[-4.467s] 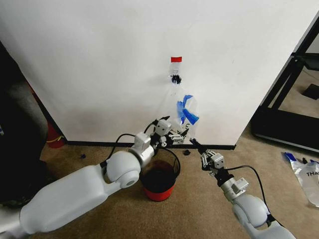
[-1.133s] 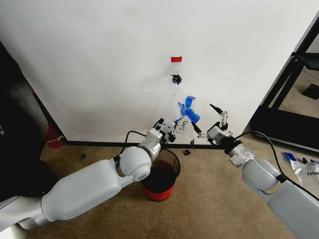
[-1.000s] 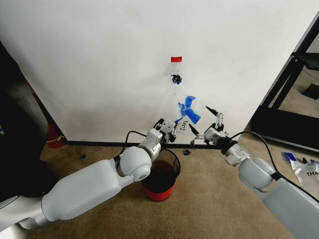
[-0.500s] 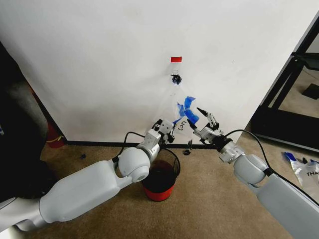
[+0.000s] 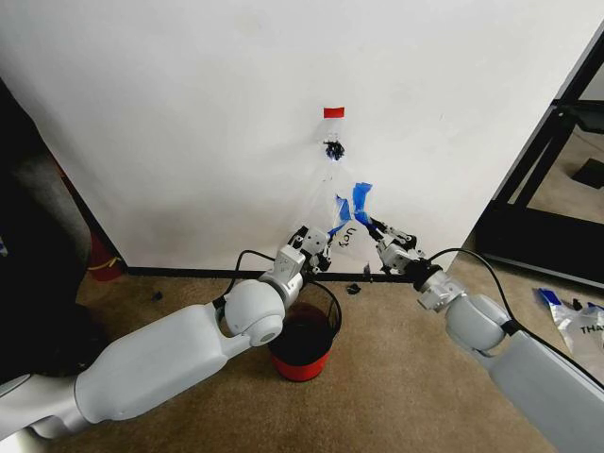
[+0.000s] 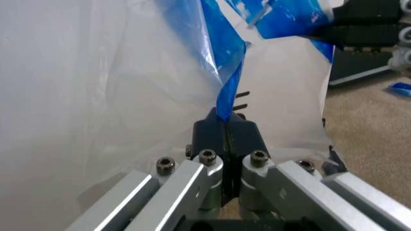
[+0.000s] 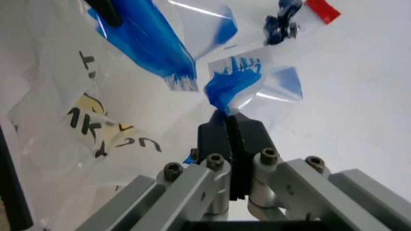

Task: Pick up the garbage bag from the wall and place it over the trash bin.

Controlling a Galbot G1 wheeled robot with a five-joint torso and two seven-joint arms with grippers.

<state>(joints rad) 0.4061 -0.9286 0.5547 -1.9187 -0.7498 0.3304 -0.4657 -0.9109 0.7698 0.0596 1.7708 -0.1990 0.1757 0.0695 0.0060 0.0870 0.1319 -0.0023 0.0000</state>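
Grippers, left (image 5: 319, 243) and right (image 5: 375, 229), each pinch 1 blue handle of the thin clear plastic garbage bag (image 5: 346, 226) between them, above the round red trash bin (image 5: 304, 342).

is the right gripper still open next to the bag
No, the right gripper has shut on a blue handle of the garbage bag, its pads pressed together.

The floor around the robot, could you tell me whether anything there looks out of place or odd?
Yes: another clear-and-blue plastic bag lies crumpled on the carpet at the far right, apart from the work. The garbage bag hangs from the hook, pinched by the left gripper and right gripper.
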